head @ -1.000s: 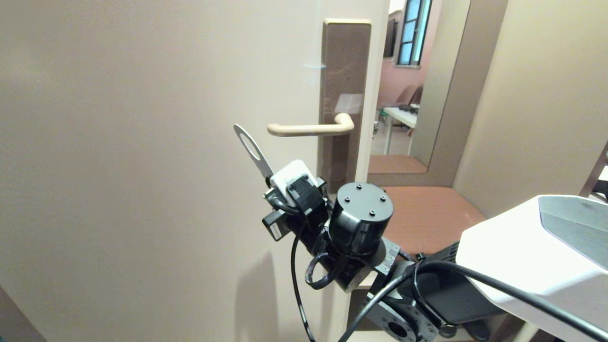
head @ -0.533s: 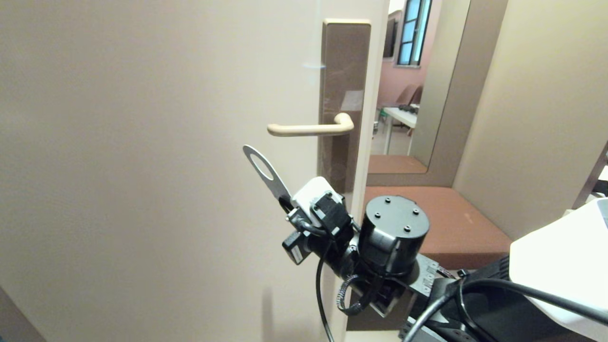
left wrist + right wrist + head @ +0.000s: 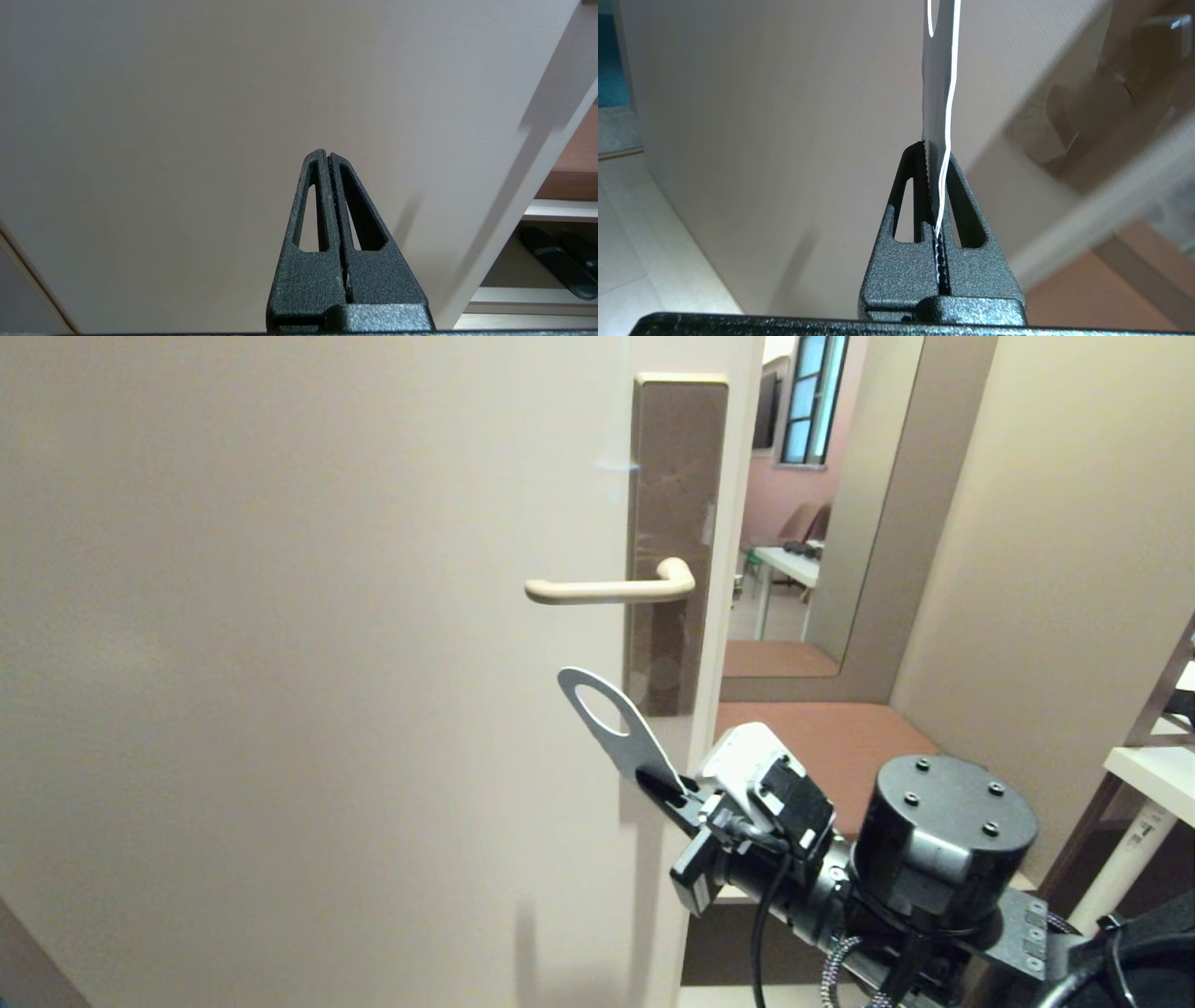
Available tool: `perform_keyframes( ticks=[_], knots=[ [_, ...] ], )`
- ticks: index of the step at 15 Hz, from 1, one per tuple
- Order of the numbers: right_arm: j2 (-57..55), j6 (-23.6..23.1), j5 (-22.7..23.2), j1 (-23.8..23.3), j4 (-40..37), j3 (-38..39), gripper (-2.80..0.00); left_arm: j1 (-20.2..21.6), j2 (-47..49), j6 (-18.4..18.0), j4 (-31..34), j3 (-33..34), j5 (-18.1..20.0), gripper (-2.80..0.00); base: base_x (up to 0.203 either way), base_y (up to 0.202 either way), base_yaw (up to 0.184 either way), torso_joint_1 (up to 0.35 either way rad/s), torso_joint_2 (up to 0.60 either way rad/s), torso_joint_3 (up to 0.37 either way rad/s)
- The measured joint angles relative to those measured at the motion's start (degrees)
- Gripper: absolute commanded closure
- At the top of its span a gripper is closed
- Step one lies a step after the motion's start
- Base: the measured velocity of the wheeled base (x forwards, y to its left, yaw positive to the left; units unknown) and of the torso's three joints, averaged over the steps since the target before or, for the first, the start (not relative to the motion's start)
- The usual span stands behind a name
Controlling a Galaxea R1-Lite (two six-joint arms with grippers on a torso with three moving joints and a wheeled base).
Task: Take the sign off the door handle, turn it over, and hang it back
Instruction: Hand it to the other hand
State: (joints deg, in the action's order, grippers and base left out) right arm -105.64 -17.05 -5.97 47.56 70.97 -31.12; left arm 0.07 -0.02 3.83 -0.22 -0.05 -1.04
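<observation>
**Sign off the handle, gripped by the right arm**

Below the door handle (image 3: 611,588) and a little to its right, the right gripper (image 3: 665,786) has its jaws clamped on the lower end of the sign (image 3: 611,723). That sign tilts up and to the left, its round hole uppermost, clear of the lever and in front of the pale door (image 3: 280,663). Its grey face shows in the head view; no print can be read. Seen edge-on from the right wrist, the card (image 3: 936,116) runs straight out from between the closed jaws. Behind the lever stands the tall brown plate (image 3: 677,523). Facing the bare door panel, the left gripper (image 3: 327,156) has its jaws pressed together on nothing.
</observation>
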Motion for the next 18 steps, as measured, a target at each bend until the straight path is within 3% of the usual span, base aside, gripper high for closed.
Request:
perform_keyframes(
  ticks=[8,18],
  knots=[
    [13.2,2.9,0.0,-8.4,0.5,16.4,0.00,0.0,0.0,0.0,0.0,0.0,0.0,0.00,0.000,0.000,0.000,0.000,0.00,0.000],
    [21.1,2.8,-2.1,-25.3,0.5,23.4,0.00,0.0,0.0,0.0,0.0,0.0,0.0,0.00,0.000,0.000,0.000,0.000,0.00,0.000]
  ],
)
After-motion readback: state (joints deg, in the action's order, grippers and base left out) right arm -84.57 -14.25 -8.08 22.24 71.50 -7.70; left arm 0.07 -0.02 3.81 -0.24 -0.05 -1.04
